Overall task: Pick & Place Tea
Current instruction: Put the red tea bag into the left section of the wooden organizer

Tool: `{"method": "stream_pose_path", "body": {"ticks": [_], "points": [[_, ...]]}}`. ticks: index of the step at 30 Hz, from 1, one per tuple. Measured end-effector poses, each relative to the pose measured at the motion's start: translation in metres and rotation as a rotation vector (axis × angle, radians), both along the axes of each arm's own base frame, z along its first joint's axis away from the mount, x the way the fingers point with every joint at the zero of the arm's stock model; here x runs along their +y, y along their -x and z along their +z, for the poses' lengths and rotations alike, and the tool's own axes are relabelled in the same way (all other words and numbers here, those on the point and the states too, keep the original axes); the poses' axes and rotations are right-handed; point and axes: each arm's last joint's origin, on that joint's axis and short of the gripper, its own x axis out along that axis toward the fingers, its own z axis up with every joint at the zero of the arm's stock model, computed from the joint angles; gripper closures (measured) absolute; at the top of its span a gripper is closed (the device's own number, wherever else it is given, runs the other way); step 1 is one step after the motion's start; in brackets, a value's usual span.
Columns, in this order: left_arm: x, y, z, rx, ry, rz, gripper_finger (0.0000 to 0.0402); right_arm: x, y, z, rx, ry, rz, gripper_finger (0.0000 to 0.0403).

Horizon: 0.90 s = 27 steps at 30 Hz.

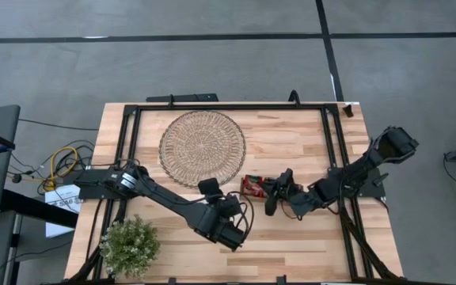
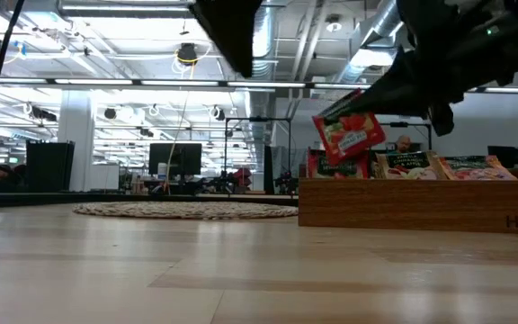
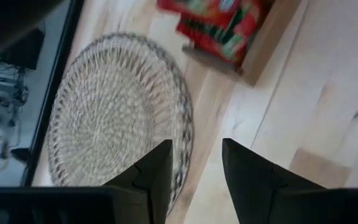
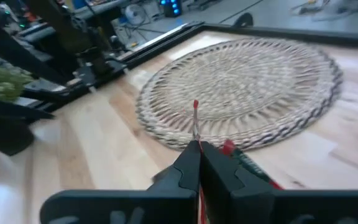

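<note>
On the near half of the table, at about eight o'clock from its centre, stands a small green potted plant (image 1: 129,246). Just toward the centre from it, the left gripper (image 1: 210,188) hangs over bare wood with nothing in it; its two dark fingers (image 3: 155,172) stand apart, pointing toward the mat's near edge.

At the centre, slightly toward three o'clock, the right gripper (image 1: 271,207) has its jaws pressed together on a red tea sachet (image 2: 350,131). The low view shows that sachet lifted and tilted in the air, above the nearest end of the wooden tray (image 2: 421,207). From overhead the tray is mostly hidden under the right arm; only a red patch of packets (image 1: 253,186) shows at its end nearest the mat.

The low view best shows the tray's contents: sachets stand upright in a row, red ones (image 2: 328,166) at the end under the lifted packet, then paler ones with green print (image 2: 406,165), and more (image 2: 471,166) beyond. How many there are cannot be told. The left wrist view catches the red packets at the tray's end corner.

Farther back, at eleven o'clock from the table's centre, the round woven mat (image 1: 203,147) lies flat with nothing on it. The right wrist view shows the sachet edge-on between the closed fingers, with the mat behind.
</note>
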Motion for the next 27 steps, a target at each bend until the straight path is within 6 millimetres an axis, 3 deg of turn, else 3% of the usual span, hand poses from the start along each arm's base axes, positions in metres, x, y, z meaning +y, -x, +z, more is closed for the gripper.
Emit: {"method": "stream_pose_path", "body": {"ticks": [12,27], "points": [[0.003,0.012,0.048,-0.194,0.059,-0.015,0.0269,0.005,-0.012,-0.014,-0.032,0.067,0.007,0.0403],[-0.002,0.009,0.055,-0.263,0.110,-0.041,0.0269,0.004,-0.011,-0.017,-0.003,0.103,-0.016,0.0403]]}}
